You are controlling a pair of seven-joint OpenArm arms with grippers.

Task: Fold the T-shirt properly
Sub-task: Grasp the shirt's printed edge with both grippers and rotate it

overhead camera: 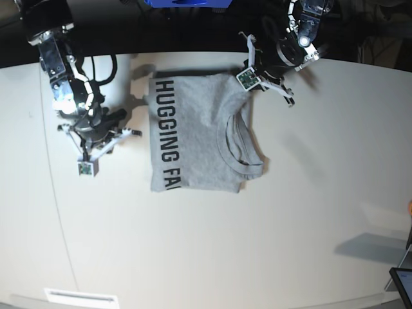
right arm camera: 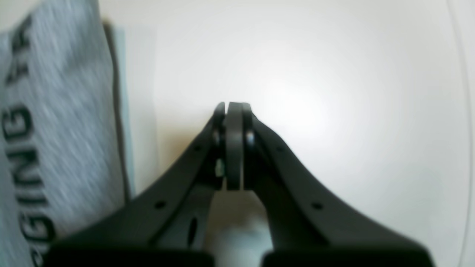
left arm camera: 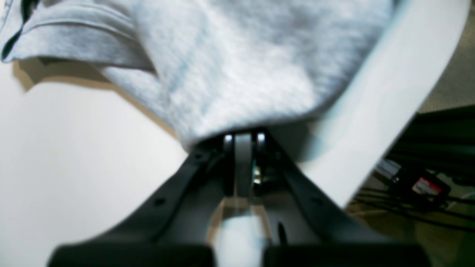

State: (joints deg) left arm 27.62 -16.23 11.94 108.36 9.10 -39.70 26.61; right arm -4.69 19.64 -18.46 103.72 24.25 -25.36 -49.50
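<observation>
Black tapered fingers (right arm camera: 222, 122) with small screw holes; white wrist frames carrying green boards.

A broad white table (overhead camera: 212, 244) with a curved edge fills most of the base view and is lit from above, so that soft grey shadows are cast on it. A dark strip is seen beyond its far edge, where a blue object (overhead camera: 187, 2) is partly shown. In the left wrist view, a beige floor (left arm camera: 451, 79), black cables (left arm camera: 415, 213) and a red-and-white label (left arm camera: 426, 184) are seen beside the table's rim.
</observation>
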